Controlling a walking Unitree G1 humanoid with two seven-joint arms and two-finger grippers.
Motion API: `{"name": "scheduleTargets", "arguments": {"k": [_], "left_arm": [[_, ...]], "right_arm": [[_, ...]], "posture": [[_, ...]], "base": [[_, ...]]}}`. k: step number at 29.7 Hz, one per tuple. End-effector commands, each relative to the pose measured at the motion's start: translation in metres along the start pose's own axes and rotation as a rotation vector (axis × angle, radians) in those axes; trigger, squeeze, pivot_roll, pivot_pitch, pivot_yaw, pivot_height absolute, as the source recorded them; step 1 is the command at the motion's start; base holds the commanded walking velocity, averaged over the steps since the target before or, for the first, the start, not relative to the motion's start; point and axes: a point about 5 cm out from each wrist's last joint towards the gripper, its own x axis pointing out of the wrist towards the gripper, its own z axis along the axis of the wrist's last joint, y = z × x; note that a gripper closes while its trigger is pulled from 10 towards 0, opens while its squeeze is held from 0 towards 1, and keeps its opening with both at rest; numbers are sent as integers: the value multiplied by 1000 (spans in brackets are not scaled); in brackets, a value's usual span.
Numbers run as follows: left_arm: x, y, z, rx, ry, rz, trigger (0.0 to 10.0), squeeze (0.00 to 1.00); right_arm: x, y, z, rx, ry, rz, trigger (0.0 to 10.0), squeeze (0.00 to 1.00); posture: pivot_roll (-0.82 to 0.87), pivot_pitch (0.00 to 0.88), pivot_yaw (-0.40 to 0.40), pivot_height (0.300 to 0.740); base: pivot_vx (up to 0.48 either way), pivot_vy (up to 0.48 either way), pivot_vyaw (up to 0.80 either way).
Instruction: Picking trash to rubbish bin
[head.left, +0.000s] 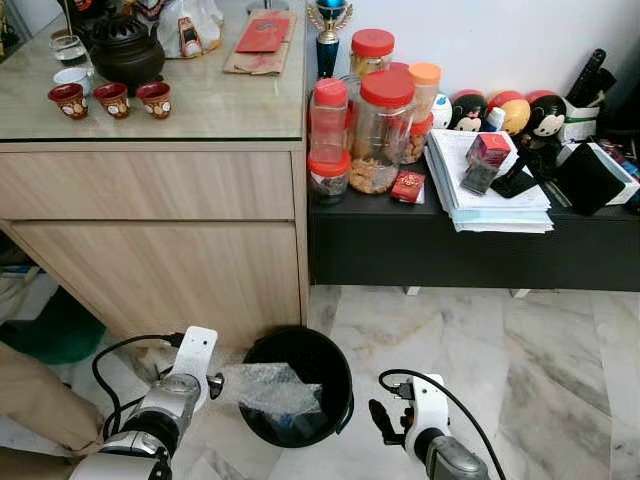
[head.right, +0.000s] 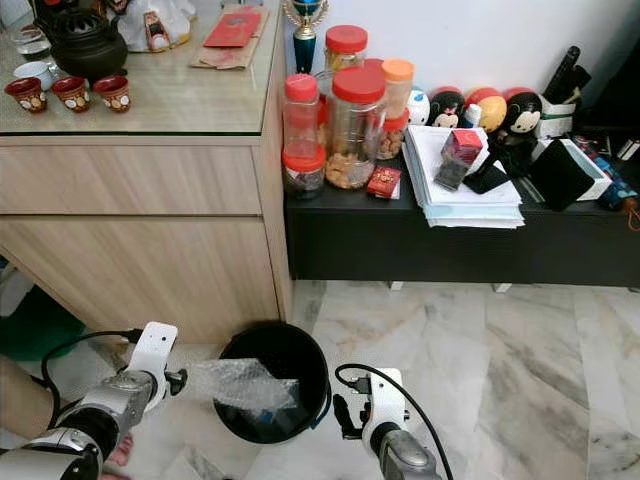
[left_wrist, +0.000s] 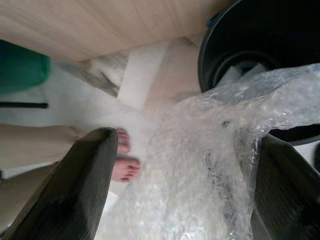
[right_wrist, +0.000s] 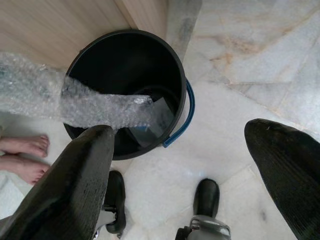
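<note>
A sheet of clear bubble wrap (head.left: 265, 385) lies across the near-left rim of a round black rubbish bin (head.left: 343, 385) on the marble floor, one end hanging inside. My left gripper (head.left: 216, 384) is at the sheet's outer end, just left of the bin. Its fingers (left_wrist: 75, 195) stand wide apart, open, with the wrap (left_wrist: 200, 165) loosely between them and brushing one finger. My right gripper (head.left: 385, 420) hovers open and empty just right of the bin, which has a blue handle (right_wrist: 189, 107) and some scraps at the bottom.
A wooden cabinet (head.left: 160, 240) stands right behind the bin. A low black bench (head.left: 450, 245) carries jars (head.left: 380, 130), papers and toys. A person's bare feet (right_wrist: 25, 155) and leg (head.left: 30, 400) are close by my left arm. A green object (head.left: 55, 330) lies under the cabinet's left end.
</note>
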Motion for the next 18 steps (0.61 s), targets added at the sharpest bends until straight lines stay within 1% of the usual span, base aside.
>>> {"name": "scheduleTargets", "arguments": {"k": [1,2,3,5,7,11,13,14,15,18], "left_arm": [[0,1,-3,37,0,19,10000,0],[0,3,0,44,-16,49,10000,0],[0,5,3,31,-34,69,10000,0],[-1,8,9,13,-61,94,10000,0],[-1,10,12,12,-77,111,10000,0],[-3,16,29,44,-169,166,10000,0],[-3,16,30,43,-173,168,10000,0],[-4,18,33,84,-192,193,10000,0],[-4,19,35,93,-199,198,10000,0],[-5,17,39,93,-225,200,10000,0]], "right_arm": [[-1,0,-4,-8,18,4,10000,0],[-1,0,-3,-8,17,3,10000,0],[-1,0,-4,-8,17,3,10000,0],[-1,0,-4,-7,18,2,10000,0],[-1,0,-4,-7,19,2,10000,0],[-1,0,-6,-9,23,1,10000,0],[-1,0,-6,-9,23,1,10000,0],[-1,0,-6,-8,23,1,10000,0],[-1,0,-6,-8,23,1,10000,0],[-1,0,-6,-7,22,-1,10000,0]], "posture": [[68,165,-34,740],[69,167,-35,740],[69,168,-36,740],[69,169,-35,740],[68,169,-35,740],[72,173,-36,740],[72,173,-36,740],[72,174,-36,740],[72,174,-36,740],[73,174,-35,740]], "base": [[0,0,0],[0,0,0],[0,0,0],[0,0,0],[0,0,0],[0,0,0],[0,0,0],[0,0,0],[0,0,0],[0,0,0]]}}
